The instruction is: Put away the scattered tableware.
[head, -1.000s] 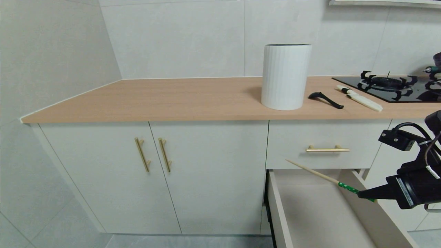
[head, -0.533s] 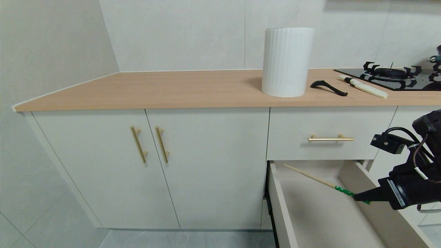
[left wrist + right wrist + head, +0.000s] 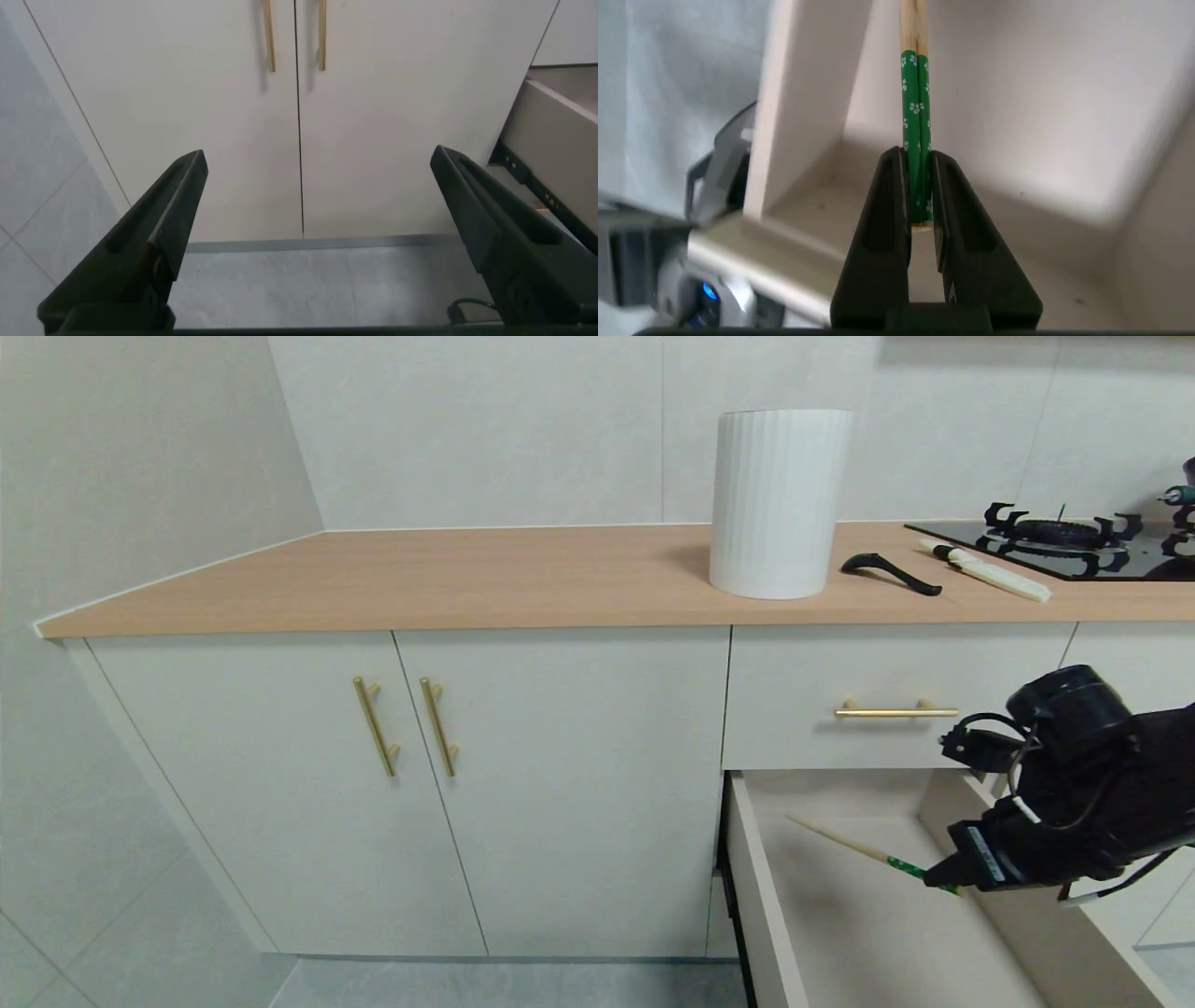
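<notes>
My right gripper [image 3: 934, 880] is shut on a pair of wooden chopsticks [image 3: 854, 847] with green patterned ends, held slanting down inside the open lower drawer [image 3: 756, 887]. In the right wrist view the gripper [image 3: 917, 177] clamps the chopsticks [image 3: 915, 103] at their green ends, tips pointing into the drawer's inner corner [image 3: 878, 187]. On the wooden countertop [image 3: 467, 579] lie a black spoon [image 3: 889, 573] and a white-bladed knife [image 3: 985, 582], right of a tall white ribbed canister [image 3: 777, 504]. My left gripper [image 3: 318, 243] hangs open low before the cabinet doors [image 3: 299, 112].
A black gas hob [image 3: 1064, 546] sits at the counter's right end. A shut drawer with a gold handle [image 3: 896, 712] lies directly above the open one. Double cabinet doors with gold handles [image 3: 406, 726] stand to the left. Grey floor tiles [image 3: 280, 289] lie below.
The head camera tilted down between the first two frames. Since then my right arm has lowered and turned, bringing the chopsticks deeper into the open drawer.
</notes>
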You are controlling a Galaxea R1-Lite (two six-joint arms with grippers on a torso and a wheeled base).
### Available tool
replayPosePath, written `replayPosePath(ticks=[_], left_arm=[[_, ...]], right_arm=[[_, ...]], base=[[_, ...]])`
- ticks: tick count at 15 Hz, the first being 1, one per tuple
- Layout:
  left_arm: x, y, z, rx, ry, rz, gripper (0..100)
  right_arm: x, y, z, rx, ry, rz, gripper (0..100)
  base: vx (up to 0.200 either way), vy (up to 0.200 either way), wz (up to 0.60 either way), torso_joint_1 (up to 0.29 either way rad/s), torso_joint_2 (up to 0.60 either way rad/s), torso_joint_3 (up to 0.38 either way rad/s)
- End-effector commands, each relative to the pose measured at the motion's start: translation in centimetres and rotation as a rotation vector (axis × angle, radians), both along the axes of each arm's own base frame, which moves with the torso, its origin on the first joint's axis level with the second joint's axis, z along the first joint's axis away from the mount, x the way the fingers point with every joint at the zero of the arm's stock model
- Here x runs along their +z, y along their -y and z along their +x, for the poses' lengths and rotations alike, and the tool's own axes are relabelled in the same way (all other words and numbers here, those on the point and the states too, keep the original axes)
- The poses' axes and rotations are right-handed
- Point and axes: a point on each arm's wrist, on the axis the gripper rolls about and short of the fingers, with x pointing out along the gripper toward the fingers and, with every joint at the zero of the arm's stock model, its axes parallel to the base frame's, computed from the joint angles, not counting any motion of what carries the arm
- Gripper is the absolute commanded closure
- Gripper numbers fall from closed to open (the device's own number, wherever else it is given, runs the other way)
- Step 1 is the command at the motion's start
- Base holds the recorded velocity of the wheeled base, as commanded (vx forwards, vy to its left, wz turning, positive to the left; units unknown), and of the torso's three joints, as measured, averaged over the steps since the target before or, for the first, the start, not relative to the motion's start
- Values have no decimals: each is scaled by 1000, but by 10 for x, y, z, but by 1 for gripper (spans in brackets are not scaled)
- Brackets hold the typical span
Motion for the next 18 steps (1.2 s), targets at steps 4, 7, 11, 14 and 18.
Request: replayPosePath(ticks=[4,7,11,14,18], left_arm=[[0,0,0,0,1,0,0],[0,0,0,0,1,0,0],[0,0,0,0,1,0,0],[0,0,0,0,1,0,0],[0,0,0,0,1,0,0]], right_arm=[[-72,-50,31,-83,-98,-74,100],[-105,-59,40,-126,-58,-155,100],[-145,-68,48,-128,-45,-216,100],[-159,-75,50,-136,-11,-271,100],[-158,-75,50,-140,-3,-265,100]], base=[[0,0,0,0,0,0],[0,0,0,0,0,0],[0,0,0,0,0,0],[0,0,0,0,0,0],[0,0,0,0,0,0]])
